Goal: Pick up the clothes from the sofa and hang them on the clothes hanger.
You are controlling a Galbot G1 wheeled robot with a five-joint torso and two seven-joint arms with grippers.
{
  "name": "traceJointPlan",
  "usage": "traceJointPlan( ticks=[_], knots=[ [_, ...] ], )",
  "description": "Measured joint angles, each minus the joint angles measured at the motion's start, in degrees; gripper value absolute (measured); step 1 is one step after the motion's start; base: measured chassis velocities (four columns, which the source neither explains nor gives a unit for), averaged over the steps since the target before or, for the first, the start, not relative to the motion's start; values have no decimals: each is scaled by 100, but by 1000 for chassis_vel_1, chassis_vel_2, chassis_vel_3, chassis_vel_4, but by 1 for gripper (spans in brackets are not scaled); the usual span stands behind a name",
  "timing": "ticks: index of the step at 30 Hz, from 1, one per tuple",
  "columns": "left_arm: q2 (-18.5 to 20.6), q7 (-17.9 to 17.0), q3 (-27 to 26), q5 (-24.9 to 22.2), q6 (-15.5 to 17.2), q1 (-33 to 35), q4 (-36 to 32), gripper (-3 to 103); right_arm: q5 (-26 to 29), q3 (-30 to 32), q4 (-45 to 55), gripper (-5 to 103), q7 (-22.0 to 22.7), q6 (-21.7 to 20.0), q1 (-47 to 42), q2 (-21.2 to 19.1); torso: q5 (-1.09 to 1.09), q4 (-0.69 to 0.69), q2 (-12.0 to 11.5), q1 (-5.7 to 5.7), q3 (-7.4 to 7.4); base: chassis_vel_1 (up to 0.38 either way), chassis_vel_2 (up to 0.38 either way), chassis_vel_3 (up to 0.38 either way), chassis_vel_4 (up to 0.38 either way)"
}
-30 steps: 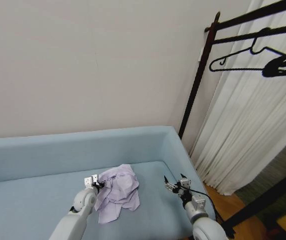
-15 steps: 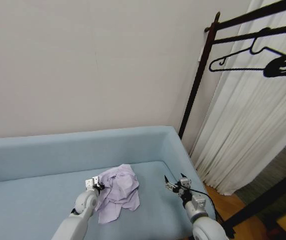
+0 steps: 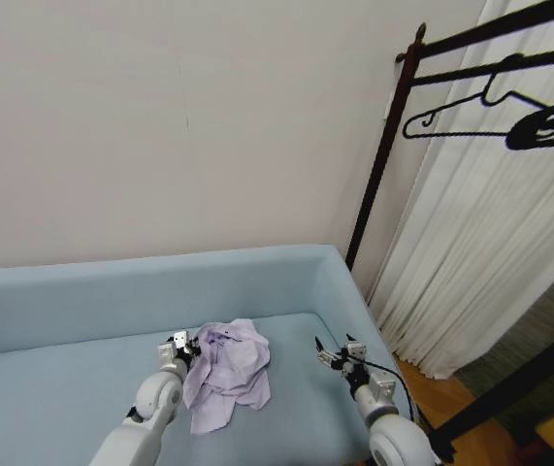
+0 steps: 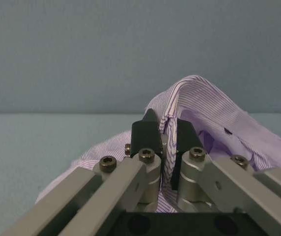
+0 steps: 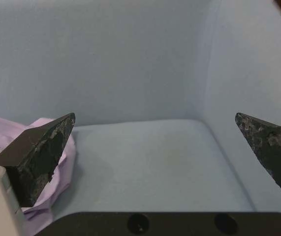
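Note:
A crumpled lilac striped shirt (image 3: 228, 374) lies on the seat of the light blue sofa (image 3: 82, 379). My left gripper (image 3: 185, 345) sits at the shirt's left edge, shut on a raised fold of the shirt (image 4: 189, 105); the cloth is pinched between its black pads (image 4: 147, 135). My right gripper (image 3: 337, 353) hovers open over the seat to the right of the shirt, near the sofa's right armrest, with nothing between its fingertips (image 5: 42, 150). A black clothes hanger (image 3: 471, 102) hangs on the dark rack (image 3: 383, 146) at the upper right.
The rack's upright post (image 3: 369, 199) stands just behind the sofa's right end. White curtains (image 3: 480, 252) hang to the right, with wooden floor (image 3: 451, 408) below. Bare sofa seat stretches to the left of the shirt. A plain wall (image 3: 160, 126) is behind.
My left gripper has closed on the shirt and risen, lifting the pinched fold. The right gripper has barely moved.

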Motion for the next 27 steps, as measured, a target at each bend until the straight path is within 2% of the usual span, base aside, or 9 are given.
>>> traceJointPlan(
  ticks=[4,7,9,13,16,20,21,26,27],
  knots=[
    [137,102,-83,34,-116,86,-132,3,404,-189,-181,100,-2,-188,285,-36,-1,0,0,0,0,0,0,0,0],
    [293,201,-174,48,-238,146,-291,3,1136,-529,-534,100,72,-535,875,-96,0,1,0,0,0,0,0,0,0],
    [327,227,-191,55,-271,154,-326,3,1302,-606,-621,100,90,-607,1029,-109,-2,0,0,0,0,0,0,0,0],
    [495,520,-279,111,-535,190,-483,3,2569,-1032,-1170,100,137,-1176,1968,-234,-1,1,0,1,1,0,0,0,0],
    [557,659,-313,122,-682,204,-523,3,2875,-1207,-1374,100,10,-1397,2287,-298,0,1,-1,1,1,0,0,0,0],
    [644,950,-399,161,-911,217,-585,3,3039,-1677,-1931,100,-614,-1901,2938,-348,0,0,-1,1,1,0,0,0,0],
    [644,950,-399,161,-911,217,-585,3,3039,-1677,-1931,100,-614,-1901,2938,-348,0,0,-1,1,1,0,0,0,0],
    [715,1054,-514,149,-1058,259,-689,3,2791,-2407,-2815,100,-1565,-2019,3828,-227,-2,2,-1,1,0,0,0,0,0],
    [715,1054,-514,149,-1058,259,-689,3,2791,-2407,-2815,100,-1565,-2019,3828,-227,-2,2,-1,1,0,0,0,0,0]
  ],
)
